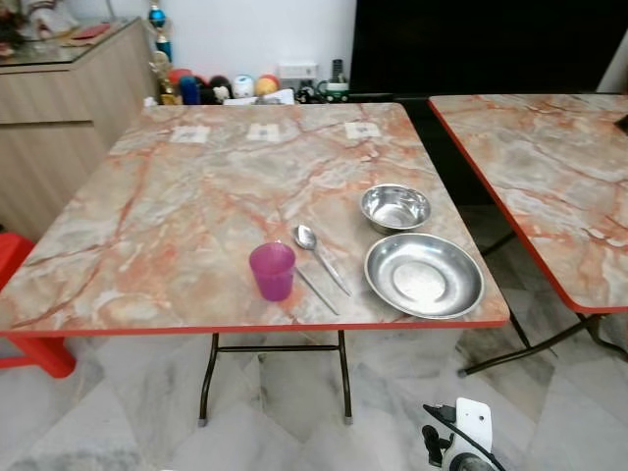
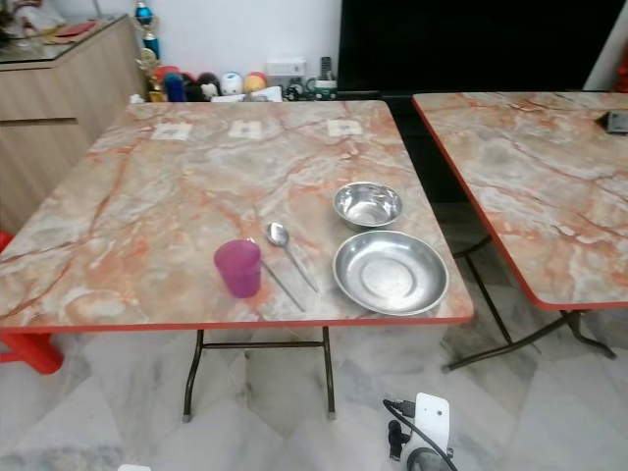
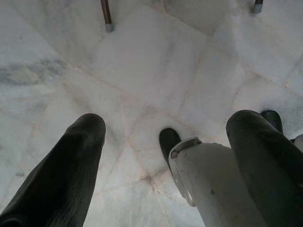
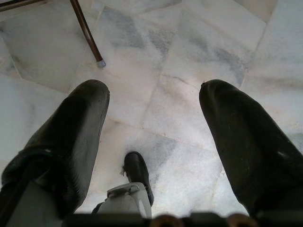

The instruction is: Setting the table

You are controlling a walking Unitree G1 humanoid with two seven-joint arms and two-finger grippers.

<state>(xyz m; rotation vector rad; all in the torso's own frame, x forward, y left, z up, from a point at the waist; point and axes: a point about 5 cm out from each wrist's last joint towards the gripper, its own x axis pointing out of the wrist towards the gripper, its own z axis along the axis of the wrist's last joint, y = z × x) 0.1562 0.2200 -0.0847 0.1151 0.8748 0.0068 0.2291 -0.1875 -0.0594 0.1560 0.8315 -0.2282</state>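
Observation:
On the marble-patterned table (image 1: 196,206), near its front right edge, stand a purple cup (image 1: 272,271), a spoon (image 1: 316,251) beside a thin utensil (image 1: 316,290), a steel plate (image 1: 423,275) and a small steel bowl (image 1: 395,207) behind the plate. Both arms hang low, pointing at the floor. My left gripper (image 3: 165,127) is open over the tiles, with nothing between its fingers (image 3: 71,161). My right gripper (image 4: 154,109) is open too, also empty. The right wrist (image 1: 461,437) shows below the table's front edge.
A second marble table (image 1: 549,167) stands to the right with a gap between. A wooden cabinet (image 1: 59,118) is at the left, a red stool (image 1: 25,304) below it. Toys and small items (image 1: 235,88) line the back wall. My own feet (image 4: 137,172) stand on the marble floor (image 1: 118,412).

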